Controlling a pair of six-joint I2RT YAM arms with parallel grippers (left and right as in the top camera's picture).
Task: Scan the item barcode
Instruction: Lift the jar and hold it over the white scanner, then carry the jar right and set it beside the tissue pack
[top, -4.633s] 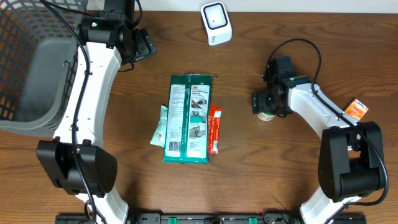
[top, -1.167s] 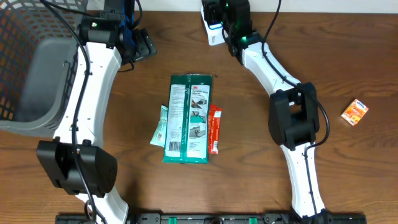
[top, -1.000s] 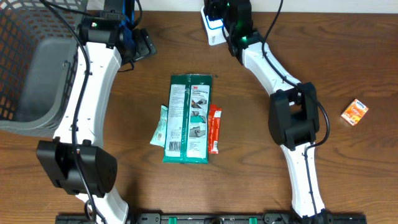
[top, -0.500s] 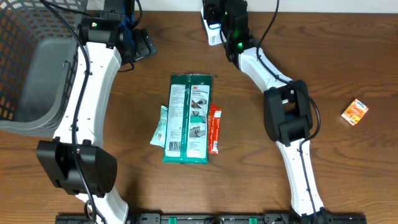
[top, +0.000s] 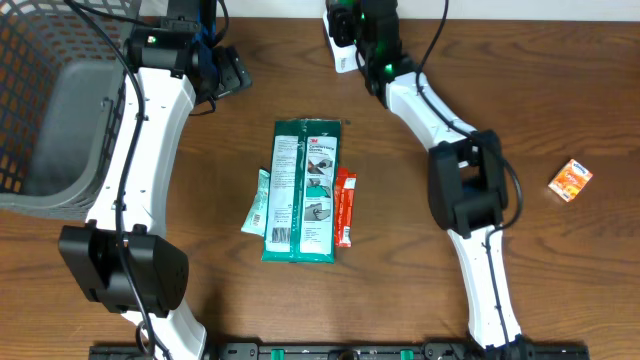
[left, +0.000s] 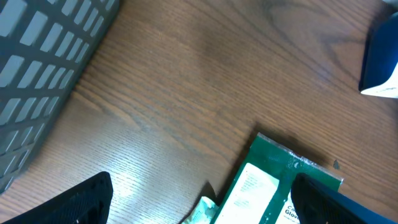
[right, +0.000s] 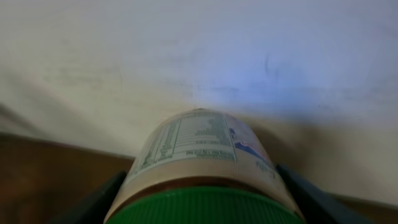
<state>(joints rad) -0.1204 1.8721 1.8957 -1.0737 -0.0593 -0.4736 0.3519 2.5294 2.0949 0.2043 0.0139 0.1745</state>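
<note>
The right tool (right: 202, 208) pinches a bottle (right: 199, 149) by its green lid, with a dark finger (right: 93, 202) on each side. The printed label faces the camera, with a pale wall beyond. In the overhead view the right arm reaches to the top centre of the frame. Its tool (top: 352, 20) reaches past the white scanner (top: 340, 58), and the bottle is out of sight beyond the top edge.

The left tool (top: 226, 74) hangs in the upper left with its jaws spread wide and nothing between them. It is above bare wooden surface (left: 205, 81), between the grey basket (top: 40, 110) and a green packet (top: 303, 190) in mid-frame. A pale sachet (top: 257, 203) touches the packet's left edge and an orange stick (top: 345, 207) touches its right. A small orange box (top: 570, 181) lies well apart at the right edge.
</note>
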